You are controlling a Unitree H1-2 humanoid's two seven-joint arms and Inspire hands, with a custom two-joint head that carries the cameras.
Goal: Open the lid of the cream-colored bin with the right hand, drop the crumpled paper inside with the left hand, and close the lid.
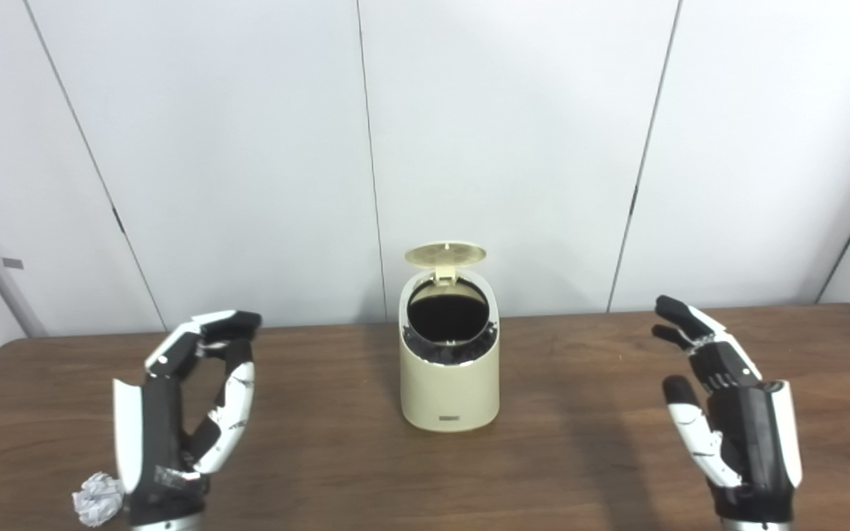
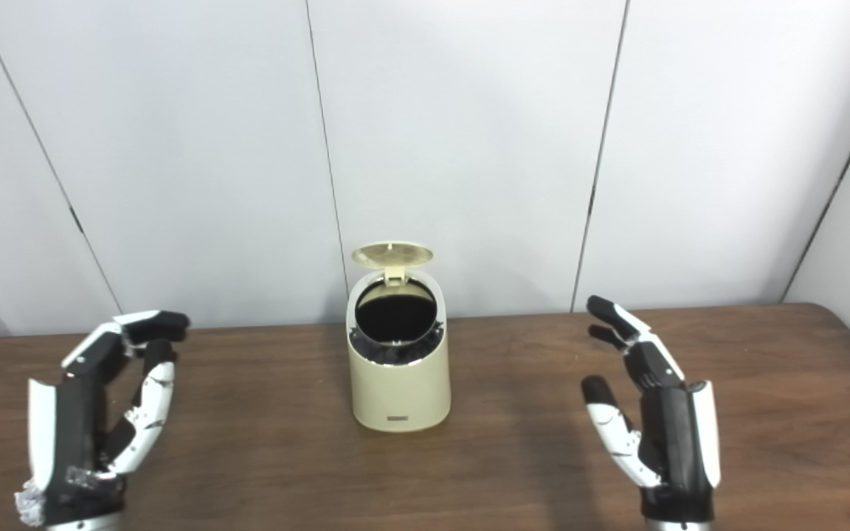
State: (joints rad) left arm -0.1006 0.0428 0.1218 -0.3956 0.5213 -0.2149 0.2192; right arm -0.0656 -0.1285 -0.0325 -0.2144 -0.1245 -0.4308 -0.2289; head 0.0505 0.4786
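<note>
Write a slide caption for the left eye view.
Cream bin stands lid-up between nearly closed left hand and open right hand; crumpled paper lies on the table.

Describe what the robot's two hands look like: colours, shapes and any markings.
Both the left hand and the right hand are built the same: black bodies with white shell plates along the outer edge, and segmented fingers mixing white and black parts, ending in black tips. The white thumb pieces carry small dark speckles. A silver-grey wrist collar shows at the bottom edge.

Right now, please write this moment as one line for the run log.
lid: open | bin: upright, mid-table | crumpled paper: on table by left hand | left hand: nearly closed | right hand: open
</note>
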